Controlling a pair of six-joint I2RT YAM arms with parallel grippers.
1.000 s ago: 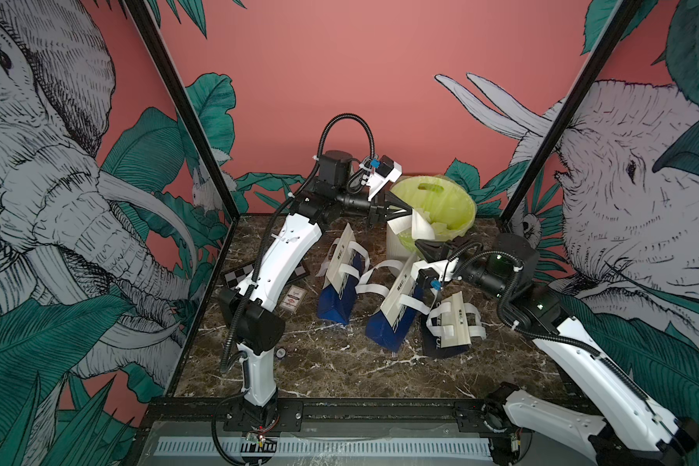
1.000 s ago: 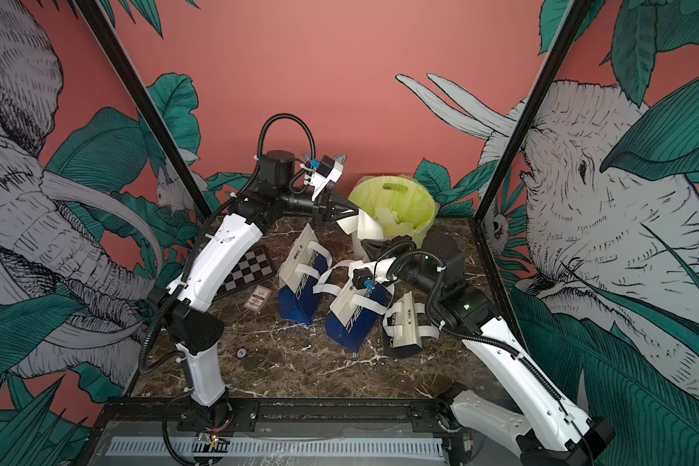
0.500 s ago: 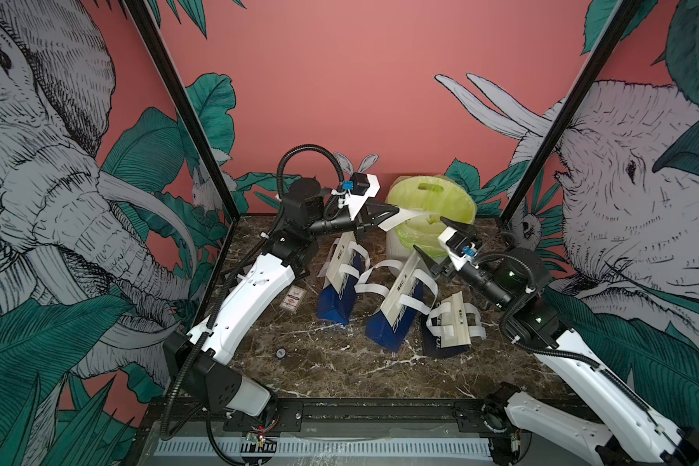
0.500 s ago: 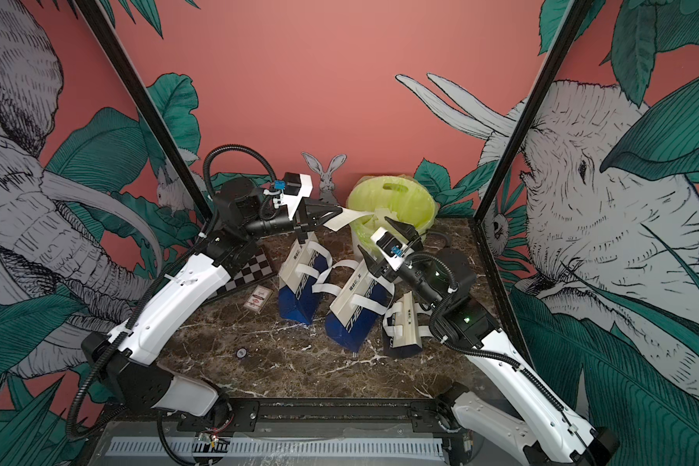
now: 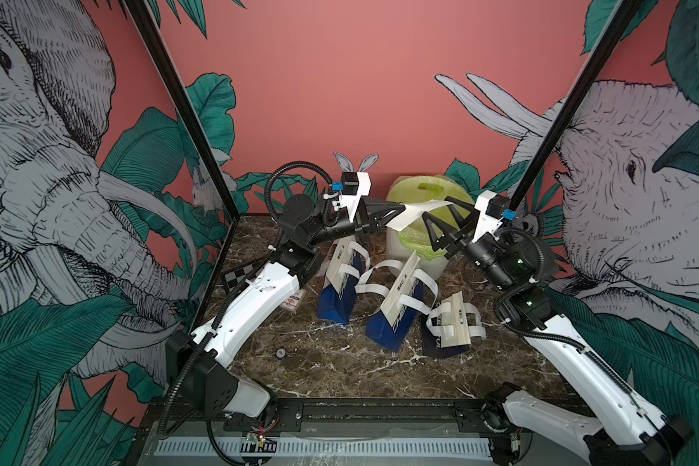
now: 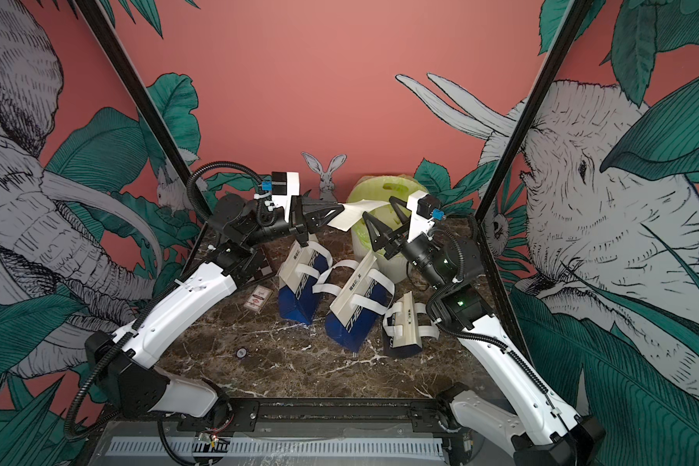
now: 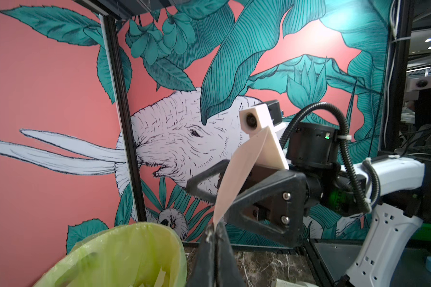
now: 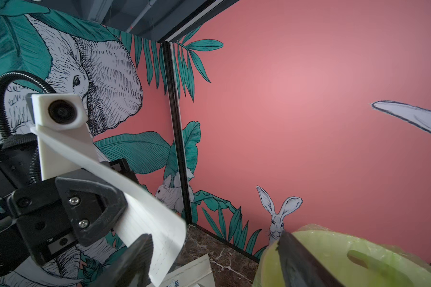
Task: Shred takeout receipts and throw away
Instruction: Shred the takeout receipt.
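One takeout receipt (image 5: 418,212), a thin white slip with faint lines, hangs in the air beside the bin, also shown in a top view (image 6: 354,216). My left gripper (image 5: 402,207) is shut on one end of it; the pinch shows in the left wrist view (image 7: 214,225), where the receipt (image 7: 241,171) rises from the tips. My right gripper (image 5: 438,210) faces it, open. In the right wrist view the receipt's (image 8: 149,213) free end lies inside my right gripper's (image 8: 214,248) gap, close to one finger (image 8: 135,258).
A white bin with a green liner (image 5: 428,187) stands at the back, just behind both grippers; pale paper bits (image 7: 159,273) lie inside. Three blue bags (image 5: 342,288) (image 5: 400,310) (image 5: 450,327) with white straps stand mid-table. A small red-and-white card (image 5: 293,300) lies to their left.
My left gripper rose a little by the bin, still holding the receipt. My right gripper opened, rose and came up to the receipt's free end.
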